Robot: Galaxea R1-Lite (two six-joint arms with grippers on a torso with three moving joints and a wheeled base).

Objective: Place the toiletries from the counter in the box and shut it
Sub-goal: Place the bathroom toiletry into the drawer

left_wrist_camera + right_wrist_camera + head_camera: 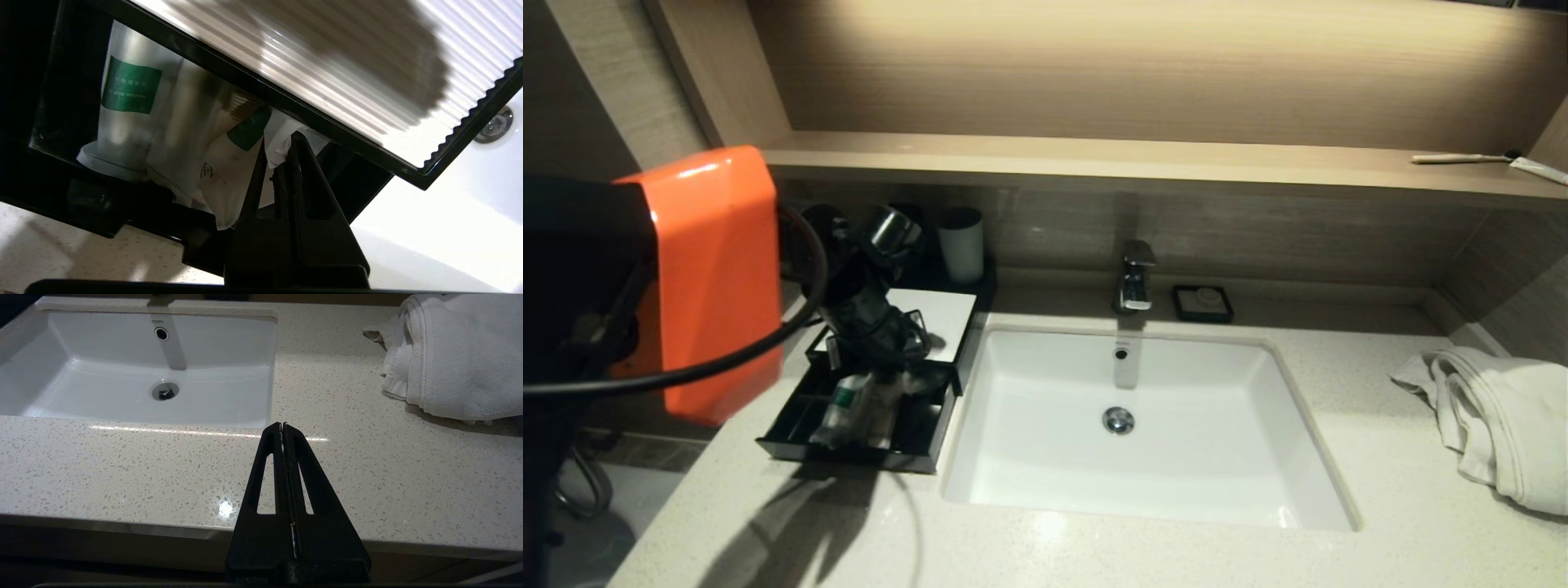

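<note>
The left gripper (286,147) is reaching into the black box (792,412) that is sitting on the speckled counter (1094,547) just left of the white sink (1013,482). Its fingers are pinched tight on the edge of a white sachet (280,141), one of several toiletries lying in the box's open front part. These are pale, soft packets, some carrying a green label; the largest packet (130,118) is lying flat beside the others, which are overlapping one another. The box's ribbed, frosted lid (335,69) with its black rim is covering the rear part only, leaving the packets exposed.

The right gripper (282,428) is hanging above bare counter in front of the sink, its fingers pressed together on nothing. A crumpled white towel (1494,416) is lying on the counter to the right, well apart from the box.
</note>
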